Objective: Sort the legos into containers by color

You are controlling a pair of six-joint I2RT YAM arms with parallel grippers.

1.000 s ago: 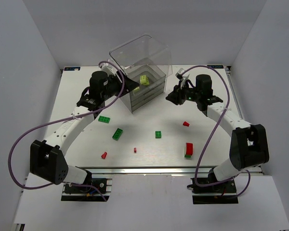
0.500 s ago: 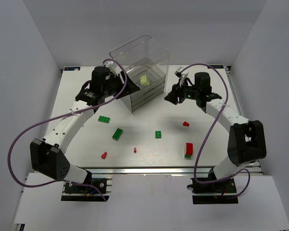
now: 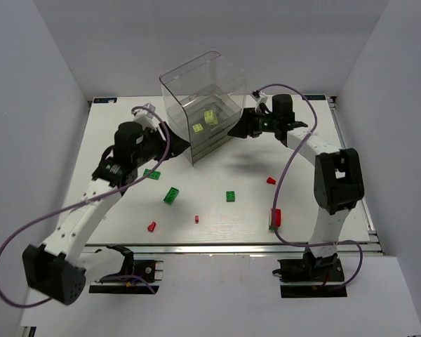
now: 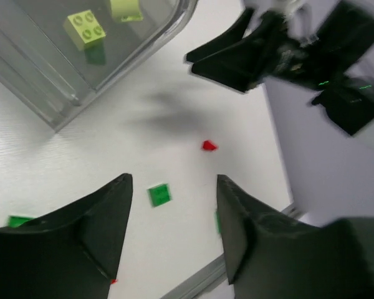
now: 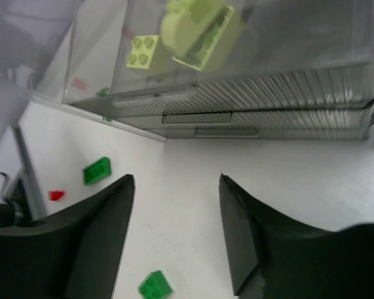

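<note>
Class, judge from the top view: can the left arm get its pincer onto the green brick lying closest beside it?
Probably yes. The left pincer is open and empty, and the green brick lies uncovered on the table right beside that arm, with nothing standing between.

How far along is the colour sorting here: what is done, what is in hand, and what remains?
Done: three yellow-green bricks lie inside the clear container. In hand: nothing; the left fingers and the right fingers are open and empty. Left: four dark green bricks and the red pieces lie loose on the table.
</note>
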